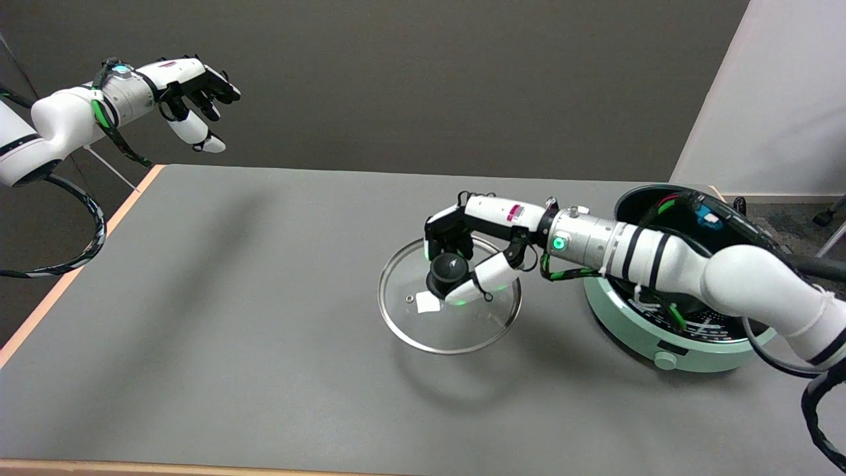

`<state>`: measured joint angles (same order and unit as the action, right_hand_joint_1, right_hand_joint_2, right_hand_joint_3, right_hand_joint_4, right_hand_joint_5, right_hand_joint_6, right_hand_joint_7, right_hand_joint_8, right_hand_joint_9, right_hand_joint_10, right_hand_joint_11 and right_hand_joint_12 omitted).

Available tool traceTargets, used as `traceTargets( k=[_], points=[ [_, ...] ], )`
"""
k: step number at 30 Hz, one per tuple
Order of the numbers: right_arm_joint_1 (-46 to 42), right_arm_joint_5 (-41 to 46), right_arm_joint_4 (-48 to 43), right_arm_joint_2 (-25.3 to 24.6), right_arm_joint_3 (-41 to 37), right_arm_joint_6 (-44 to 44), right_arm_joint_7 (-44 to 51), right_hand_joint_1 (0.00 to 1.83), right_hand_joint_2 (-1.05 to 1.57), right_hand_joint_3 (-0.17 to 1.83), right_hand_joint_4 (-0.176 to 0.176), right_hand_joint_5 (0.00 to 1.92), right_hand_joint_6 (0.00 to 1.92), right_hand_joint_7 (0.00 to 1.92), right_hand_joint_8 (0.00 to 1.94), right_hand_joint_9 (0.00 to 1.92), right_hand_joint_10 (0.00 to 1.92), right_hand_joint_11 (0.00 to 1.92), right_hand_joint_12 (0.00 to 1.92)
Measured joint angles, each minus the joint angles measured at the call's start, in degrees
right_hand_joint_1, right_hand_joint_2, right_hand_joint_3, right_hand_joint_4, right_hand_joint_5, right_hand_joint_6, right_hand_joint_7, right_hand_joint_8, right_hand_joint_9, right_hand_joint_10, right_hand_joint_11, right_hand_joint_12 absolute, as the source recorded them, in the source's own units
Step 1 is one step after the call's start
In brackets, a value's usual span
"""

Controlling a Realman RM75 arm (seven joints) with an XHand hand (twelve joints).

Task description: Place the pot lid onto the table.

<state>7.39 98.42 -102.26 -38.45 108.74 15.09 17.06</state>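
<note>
Fingers (477,283) of the right hand (466,254) pinch the black knob (449,270), carrying the glass pot lid (449,301) by its handle. It hangs tilted just above the table (231,297), judging by its shadow, beside the green cooker (667,337).

Non-task items on my feed, head view.
I see a mint-green cooker base (667,344) at the right, with a round knob (665,360) on its front and a black pot (651,198) seated in it. Dark wall (410,79) behind; a white panel (780,99) at upper right.
</note>
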Motion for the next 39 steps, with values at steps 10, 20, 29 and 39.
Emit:
traceTargets(
  k=[10, 20, 29, 39],
  points=[
    [-2.84, -0.32, -2.58, -0.64, 3.51, -3.38, -0.57, 1.19, 1.18, 0.15, -0.139, 0.64, 1.35, 0.85, 1.46, 0.76, 1.79, 0.36, 1.81],
    [-5.06, -1.05, -3.51, -1.89, 7.64, -5.12, -0.76, 1.19, 1.22, 0.10, -0.160, 0.61, 1.38, 0.83, 1.50, 0.69, 1.79, 0.30, 1.78],
    [-7.12, -3.66, -3.70, -2.58, 10.52, -6.45, -0.87, 1.17, 1.22, 0.10, -0.110, 0.61, 1.40, 0.82, 1.48, 0.69, 1.82, 0.27, 1.78],
    [-8.23, -6.54, -3.54, -3.02, 12.34, -8.22, -0.90, 1.18, 1.23, 0.09, -0.154, 0.60, 1.39, 0.82, 1.50, 0.68, 1.79, 0.29, 1.76]
  ],
)
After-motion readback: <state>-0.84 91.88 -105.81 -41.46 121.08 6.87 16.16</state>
